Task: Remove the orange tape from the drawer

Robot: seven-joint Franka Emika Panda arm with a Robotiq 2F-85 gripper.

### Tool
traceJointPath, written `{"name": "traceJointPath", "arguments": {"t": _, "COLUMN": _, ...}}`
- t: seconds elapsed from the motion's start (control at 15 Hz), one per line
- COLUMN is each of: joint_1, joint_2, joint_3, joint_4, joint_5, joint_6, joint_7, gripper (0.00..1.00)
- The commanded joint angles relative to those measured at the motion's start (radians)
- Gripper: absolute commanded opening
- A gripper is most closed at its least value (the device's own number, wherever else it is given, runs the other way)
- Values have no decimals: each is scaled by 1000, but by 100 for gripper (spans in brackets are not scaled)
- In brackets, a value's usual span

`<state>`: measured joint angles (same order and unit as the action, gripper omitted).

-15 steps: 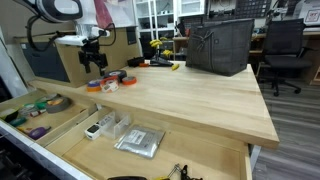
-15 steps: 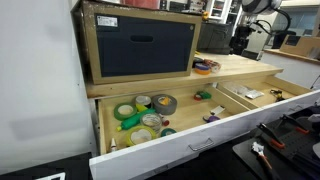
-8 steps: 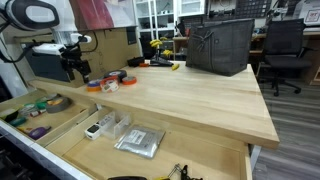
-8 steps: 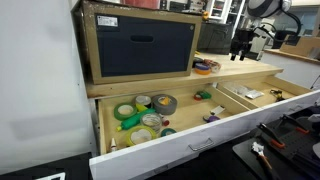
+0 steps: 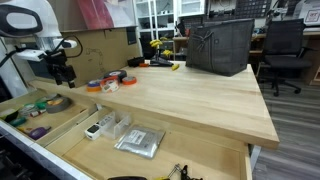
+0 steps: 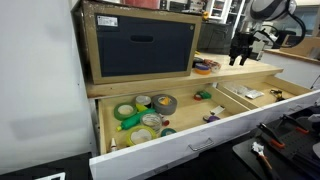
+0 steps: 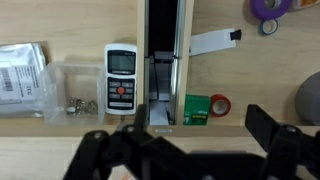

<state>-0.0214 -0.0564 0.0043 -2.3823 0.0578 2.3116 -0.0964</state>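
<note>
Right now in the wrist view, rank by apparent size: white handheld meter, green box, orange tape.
1. white handheld meter: clearly largest.
2-3. green box and orange tape: look about alike, too close to rank.

Table (image 5: 190, 100): thick light wood, broad bare top; seen in both exterior views (image 6: 232, 67).
Dark gray bag (image 5: 218, 45): stands on the table toward its far side.
Cardboard box (image 6: 140, 42): dark front panel, sits on the table.
Rolls (image 5: 113, 78): small cluster near the table's front edge, touching each other.
Office chair (image 5: 285, 45): black, on the floor behind the table.
Gauge (image 7: 120, 78): white handheld, screen above buttons, lying flat.
Clear box (image 7: 68, 92): small metal parts inside, just beside the gauge.
Silver bag (image 7: 20, 72): flat, printed label.
Purple roll (image 7: 268, 8): at the frame's top edge.
Green roll (image 6: 125, 111), gray roll (image 6: 163, 103): 2 rolls lying flat, near each other.
</note>
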Motion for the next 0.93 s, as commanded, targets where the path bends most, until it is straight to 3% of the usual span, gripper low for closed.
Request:
{"name": "traceJointPath", "arguments": {"t": 0.0, "joint_1": 25, "joint_2": -83, "joint_3": 28, "joint_4": -63, "joint_5": -51, "joint_6": 15, "joint_7": 190, "gripper": 100}}
{"name": "traceJointPath", "arguments": {"t": 0.4, "joint_1": 30, "joint_2": -194, "joint_3": 68, "joint_4": -48, "joint_5": -114, "joint_6": -137, "joint_7": 382, "gripper": 100}}
{"name": "traceJointPath", "arguments": {"t": 0.87, "joint_1": 35, "joint_2": -329, "joint_3": 71, "joint_4": 58, "joint_5": -80, "joint_6": -417, "joint_7": 351, "gripper": 100}}
